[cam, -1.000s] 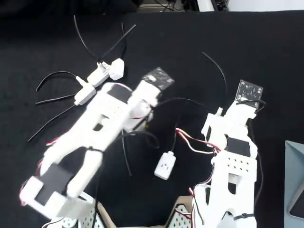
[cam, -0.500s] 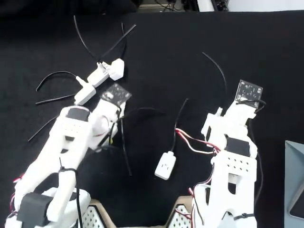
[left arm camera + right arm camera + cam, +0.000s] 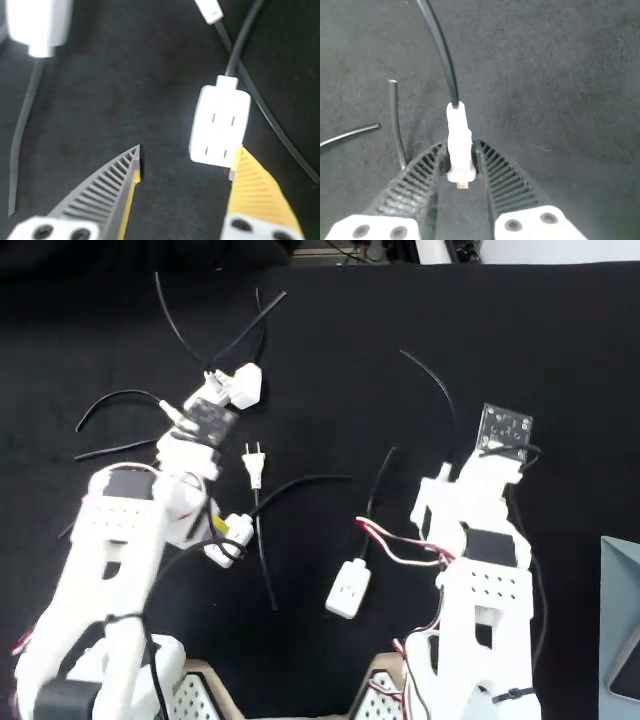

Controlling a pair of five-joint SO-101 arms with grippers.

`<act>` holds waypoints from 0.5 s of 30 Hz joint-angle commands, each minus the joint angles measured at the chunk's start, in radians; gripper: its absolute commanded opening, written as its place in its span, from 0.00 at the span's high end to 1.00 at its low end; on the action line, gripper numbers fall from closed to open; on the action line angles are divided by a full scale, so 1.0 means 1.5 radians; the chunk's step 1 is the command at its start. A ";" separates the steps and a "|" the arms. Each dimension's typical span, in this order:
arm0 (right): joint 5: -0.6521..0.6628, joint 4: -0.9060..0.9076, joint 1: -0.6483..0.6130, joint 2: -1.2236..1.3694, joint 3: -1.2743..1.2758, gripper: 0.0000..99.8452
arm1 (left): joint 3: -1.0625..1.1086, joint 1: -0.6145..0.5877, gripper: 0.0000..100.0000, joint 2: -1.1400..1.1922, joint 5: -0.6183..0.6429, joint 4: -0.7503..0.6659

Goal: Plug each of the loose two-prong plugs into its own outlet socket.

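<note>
The light, stiff 2-prong plug (image 3: 458,129) is clamped by its body in the right gripper (image 3: 459,146), limp cord (image 3: 440,55) trailing ahead and judged a poor hold, while the left gripper (image 3: 187,150) is spread, an outlet socket (image 3: 220,125) beside, perhaps touching, its yellow finger (image 3: 252,185).

— Arms?
— Two: left arm (image 3: 115,540), right arm (image 3: 485,570).
— Plugs?
— Two I can count: loose plug (image 3: 254,455) and second plug (image 3: 459,145).
— Sockets?
— Two lone sockets (image 3: 348,589). There's also a white cluster (image 3: 232,388), too jumbled to count.
</note>
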 commanded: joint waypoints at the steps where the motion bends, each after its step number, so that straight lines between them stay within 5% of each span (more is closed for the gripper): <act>1: -0.007 0.065 -0.026 -0.016 -0.105 0.99 | -0.046 -0.054 0.71 -0.116 0.012 0.032; 7: -0.029 0.187 -0.155 -0.016 -0.233 0.99 | -0.013 -0.139 0.71 -0.312 0.159 0.032; 15: -0.042 0.209 -0.382 -0.016 -0.275 0.99 | 0.102 -0.142 0.71 -0.470 0.292 -0.030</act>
